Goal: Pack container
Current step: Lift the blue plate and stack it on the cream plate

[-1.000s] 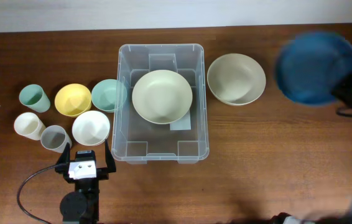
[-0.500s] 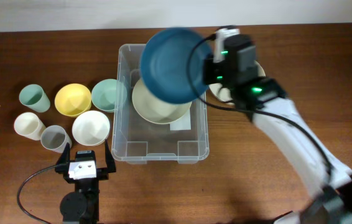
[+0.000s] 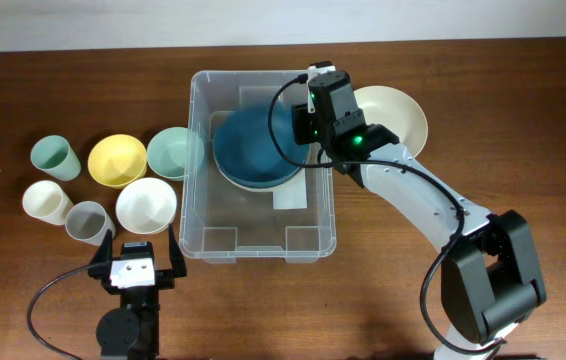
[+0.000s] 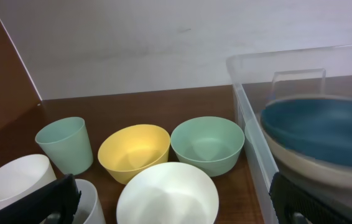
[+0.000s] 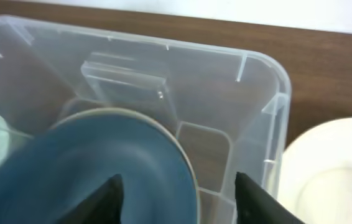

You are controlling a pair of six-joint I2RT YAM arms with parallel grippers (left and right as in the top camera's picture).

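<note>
Container (image 3: 258, 228) sits at the middle of the table (image 3: 463, 60), open side up, its long axis running from the far edge toward the robot. In its far half a blue dish (image 3: 253, 145) lies on a cream bowl (image 3: 260, 185). The right gripper (image 3: 300, 122) hovers at the dish's rim with its jaws apart. The left gripper (image 3: 136, 252), near a white bowl (image 3: 146, 205), is spread wide and empty.
</note>
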